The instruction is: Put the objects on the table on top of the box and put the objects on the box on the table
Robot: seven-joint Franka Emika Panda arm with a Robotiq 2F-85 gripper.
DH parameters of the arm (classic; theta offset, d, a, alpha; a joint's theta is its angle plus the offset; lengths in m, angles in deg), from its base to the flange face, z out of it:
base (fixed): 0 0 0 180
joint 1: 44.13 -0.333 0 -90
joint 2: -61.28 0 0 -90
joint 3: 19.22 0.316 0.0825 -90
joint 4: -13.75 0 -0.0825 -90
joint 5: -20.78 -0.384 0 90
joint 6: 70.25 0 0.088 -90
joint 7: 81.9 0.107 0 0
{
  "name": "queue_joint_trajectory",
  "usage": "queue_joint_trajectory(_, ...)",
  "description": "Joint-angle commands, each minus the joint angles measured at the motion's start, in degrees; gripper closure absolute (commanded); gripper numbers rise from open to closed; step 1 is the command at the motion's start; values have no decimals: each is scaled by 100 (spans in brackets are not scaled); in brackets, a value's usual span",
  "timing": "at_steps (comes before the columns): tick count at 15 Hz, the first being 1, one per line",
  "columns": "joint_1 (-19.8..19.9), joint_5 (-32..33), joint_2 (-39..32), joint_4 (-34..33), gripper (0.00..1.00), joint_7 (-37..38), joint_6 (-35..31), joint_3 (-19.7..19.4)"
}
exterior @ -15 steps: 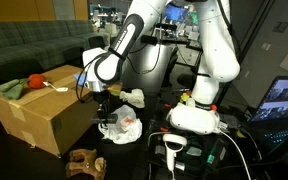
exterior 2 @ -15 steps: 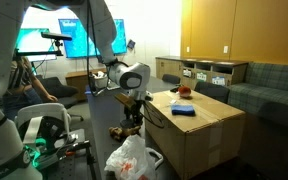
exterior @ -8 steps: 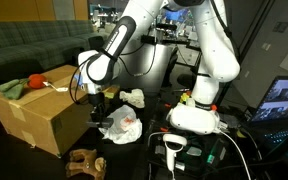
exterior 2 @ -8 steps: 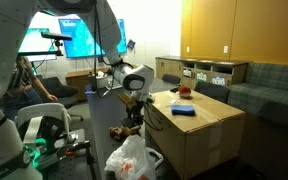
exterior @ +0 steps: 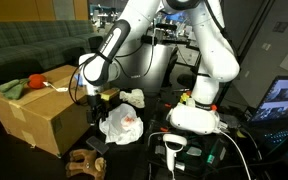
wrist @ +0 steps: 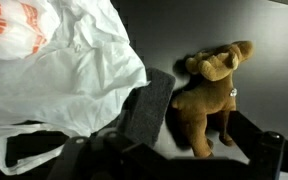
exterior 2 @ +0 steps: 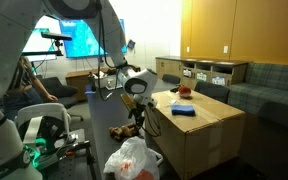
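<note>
The brown cardboard box (exterior: 34, 110) (exterior 2: 199, 125) carries a red-and-green object (exterior: 17, 86) (exterior 2: 184, 92) and a flat blue object (exterior 2: 184, 111). On the dark table (wrist: 234, 25) lie a white plastic bag with orange print (exterior: 121, 124) (exterior 2: 132, 160) (wrist: 54, 70) and a brown plush dog (exterior: 84, 162) (exterior 2: 119, 133) (wrist: 209, 90). My gripper (exterior: 99, 100) (exterior 2: 136, 108) (wrist: 216, 115) hangs beside the box's corner, above the bag and the dog. Its jaws stand open, and in the wrist view the dog's legs show between the fingers (wrist: 149, 110); nothing is gripped.
A grey-green sofa (exterior: 24, 45) (exterior 2: 274, 85) stands behind the box. The robot's white base (exterior: 194, 115) and a black-and-white device (exterior: 174, 150) sit close to the bag. Another crumpled white piece (exterior: 132, 97) lies behind the bag. Lit screens (exterior 2: 69, 40) stand at the sides.
The jaws have widened. The gripper has come down a little and shifted slightly towards the box. The bag has shifted slightly on the table.
</note>
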Motion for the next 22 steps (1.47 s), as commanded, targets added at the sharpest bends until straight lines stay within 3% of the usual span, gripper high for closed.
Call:
queue_joint_trajectory(1,102,-182,64,96,0,129,-155,27)
queue_joint_trajectory(12,257,-619,864,1845,0,1090,-1774,-155)
queue_joint_trajectory(17,-58,-457,1201,2471,0,2007,-2349,-499)
queue_joint_trajectory(22,-663,-399,1058,2652,0,3442,-2483,-1134)
